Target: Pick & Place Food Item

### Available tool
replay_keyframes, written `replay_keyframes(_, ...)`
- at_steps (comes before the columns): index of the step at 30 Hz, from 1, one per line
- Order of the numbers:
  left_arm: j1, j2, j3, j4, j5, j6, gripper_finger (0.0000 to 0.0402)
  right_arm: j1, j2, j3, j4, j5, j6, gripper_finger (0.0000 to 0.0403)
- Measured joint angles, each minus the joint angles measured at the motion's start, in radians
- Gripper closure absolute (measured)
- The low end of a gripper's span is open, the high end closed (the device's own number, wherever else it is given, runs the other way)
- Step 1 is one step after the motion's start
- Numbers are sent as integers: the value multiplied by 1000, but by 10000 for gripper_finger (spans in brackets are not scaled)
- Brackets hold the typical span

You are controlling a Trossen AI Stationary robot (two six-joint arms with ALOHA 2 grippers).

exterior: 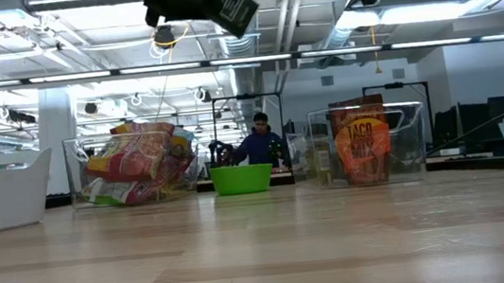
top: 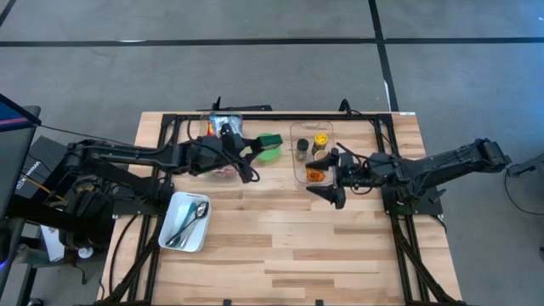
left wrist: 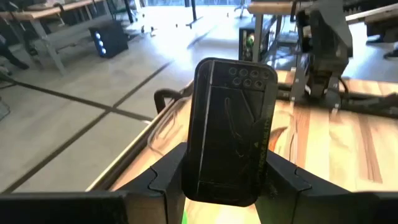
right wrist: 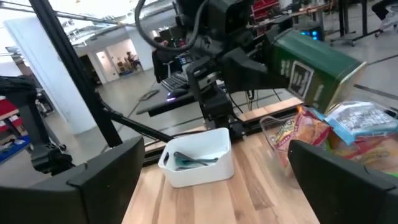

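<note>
My left gripper [top: 240, 155] is shut on a dark green box [left wrist: 230, 124], high above the table between a clear bin of snack bags [top: 224, 129] and a green bowl [top: 269, 147]. The box also shows in the right wrist view [right wrist: 309, 65] and at the top of the low view [exterior: 229, 9]. My right gripper [top: 333, 189] is open and empty, just nearer than a second clear bin [top: 311, 155] that holds jars and a taco box [exterior: 361, 140]. My left gripper pinches the box by its two long sides, near its rear end [left wrist: 214, 186], between its two fingers [left wrist: 166, 180]. The rest of the box sticks out forward beyond the fingers. The box is lifted clear of the table and hangs tilted in the low view.
A white tub [top: 186, 222] with utensils stands at the near left and also shows in the right wrist view [right wrist: 199, 158]. The green bowl [exterior: 242, 178] stands between the two bins [exterior: 136, 164]. A person shows in the room behind the bowl. Bare wood lies toward the near edge.
</note>
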Motion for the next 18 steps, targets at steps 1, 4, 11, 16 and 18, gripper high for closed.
replay_keyframes(1,0,1,0,-10,0,-2,261,-3,0,0,0,0,1,13)
replay_keyframes(4,0,5,0,-23,0,-3,261,-6,0,0,6,0,44,13)
replay_keyframes(11,0,9,-1,-33,0,-6,261,-5,0,0,2,0,201,13)
replay_keyframes(16,0,9,-1,-36,0,-7,261,-5,0,0,2,0,311,13)
replay_keyframes(18,0,9,-1,-36,0,-9,261,-6,0,0,1,0,330,13)
